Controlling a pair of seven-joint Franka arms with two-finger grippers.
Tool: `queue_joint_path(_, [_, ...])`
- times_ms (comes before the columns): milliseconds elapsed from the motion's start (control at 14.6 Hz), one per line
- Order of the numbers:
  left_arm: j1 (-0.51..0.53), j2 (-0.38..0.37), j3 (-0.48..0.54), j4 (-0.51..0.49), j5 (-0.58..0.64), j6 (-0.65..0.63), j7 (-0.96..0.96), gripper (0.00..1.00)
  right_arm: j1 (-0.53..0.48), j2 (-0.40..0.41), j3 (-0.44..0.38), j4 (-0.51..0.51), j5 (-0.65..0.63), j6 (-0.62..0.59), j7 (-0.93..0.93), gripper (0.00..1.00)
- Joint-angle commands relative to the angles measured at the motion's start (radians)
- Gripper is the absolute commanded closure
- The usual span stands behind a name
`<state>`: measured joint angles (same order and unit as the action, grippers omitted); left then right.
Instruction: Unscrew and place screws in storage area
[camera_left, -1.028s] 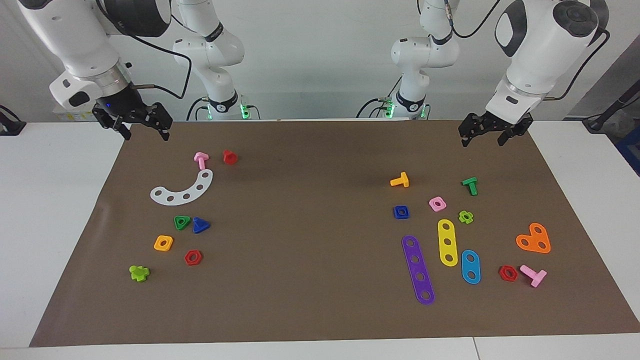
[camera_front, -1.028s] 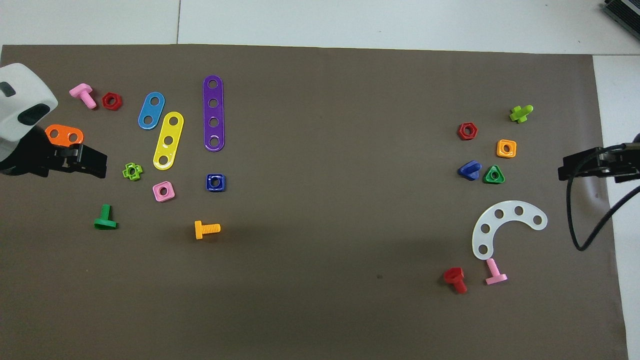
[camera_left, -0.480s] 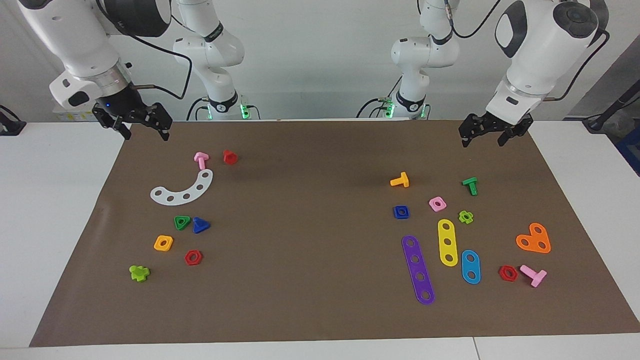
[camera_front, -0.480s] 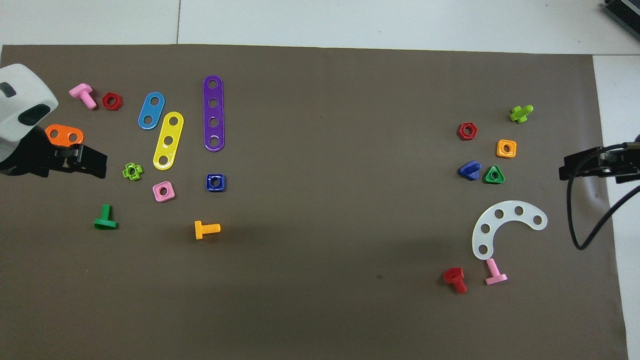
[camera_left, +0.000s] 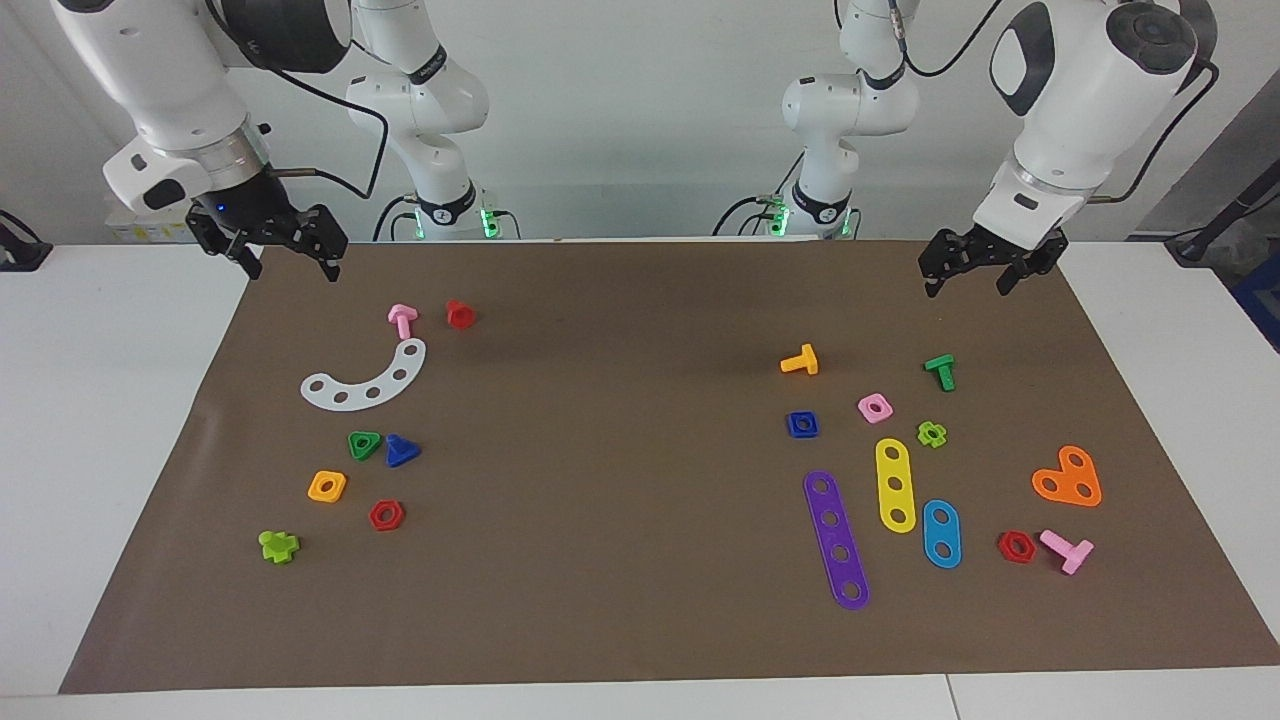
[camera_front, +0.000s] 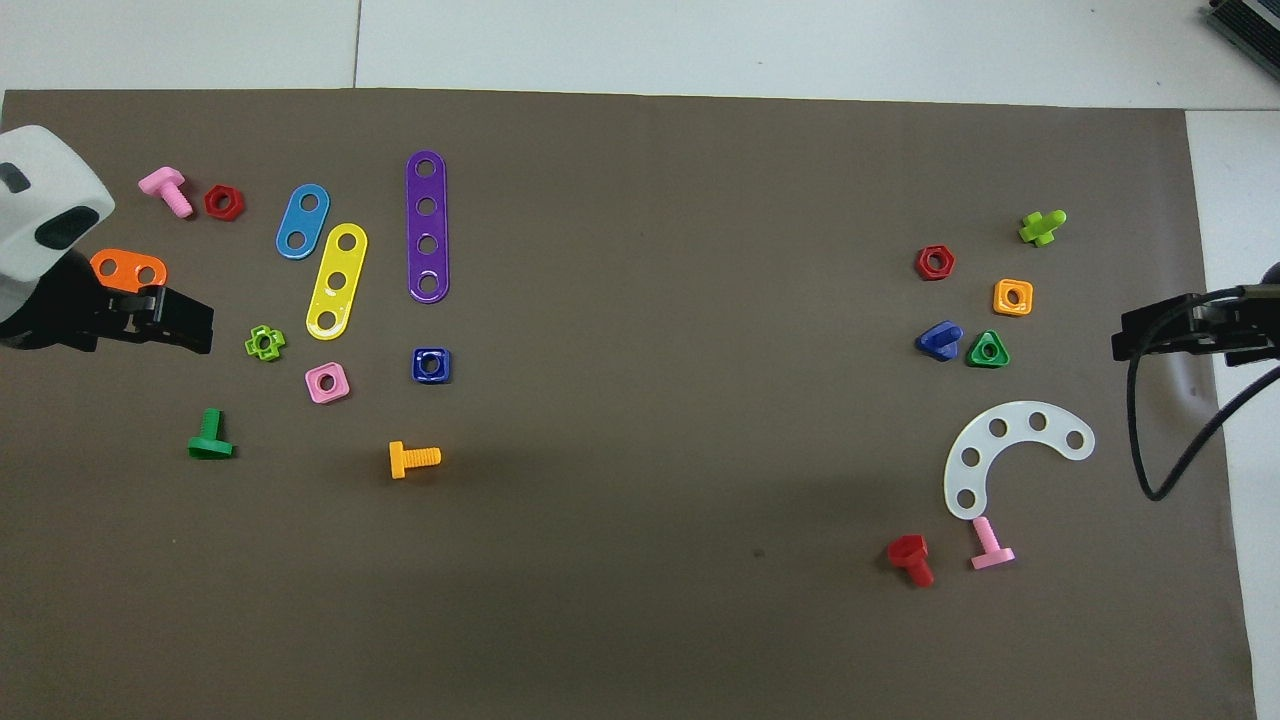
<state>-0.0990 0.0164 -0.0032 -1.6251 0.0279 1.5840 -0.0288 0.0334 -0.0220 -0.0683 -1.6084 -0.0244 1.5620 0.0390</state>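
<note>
The dark-blue triangular-headed bolt (camera_left: 401, 451) lies on the brown paper mat (camera_left: 620, 450) beside a dark-green triangular nut (camera_left: 364, 445), toward the right arm's end; it also shows in the overhead view (camera_front: 939, 340). The dark-blue square nut (camera_left: 802, 424) lies apart from it toward the left arm's end, next to a pink square nut (camera_left: 874, 407); it also shows in the overhead view (camera_front: 431, 365). My left gripper (camera_left: 966, 285) is open and empty above the mat's left edge in the overhead view. My right gripper (camera_left: 292, 270) is open and empty above the mat's right edge in the overhead view.
Loose parts lie around the blue nut: purple strip (camera_left: 837, 539), yellow strip (camera_left: 895, 485), blue strip (camera_left: 941, 533), orange bolt (camera_left: 800, 361), green bolt (camera_left: 940, 371), orange heart plate (camera_left: 1068, 478). Near the blue bolt: white curved strip (camera_left: 366, 380), orange nut (camera_left: 327, 486), red nut (camera_left: 386, 515).
My right gripper has drifted very slightly. The left gripper and all parts on the mat stay where they were.
</note>
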Motion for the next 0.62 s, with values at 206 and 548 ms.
queue_joint_path(206, [0.018, -0.009, 0.002, -0.030, 0.029, 0.077, -0.006, 0.00, -0.006, 0.004, 0.016, 0.008, 0.001, 0.032, 0.081, 0.00])
queue_joint_path(548, [0.031, -0.007, 0.005, -0.033, 0.029, 0.108, -0.007, 0.00, -0.004, 0.002, 0.018, 0.002, 0.001, 0.033, 0.082, 0.00])
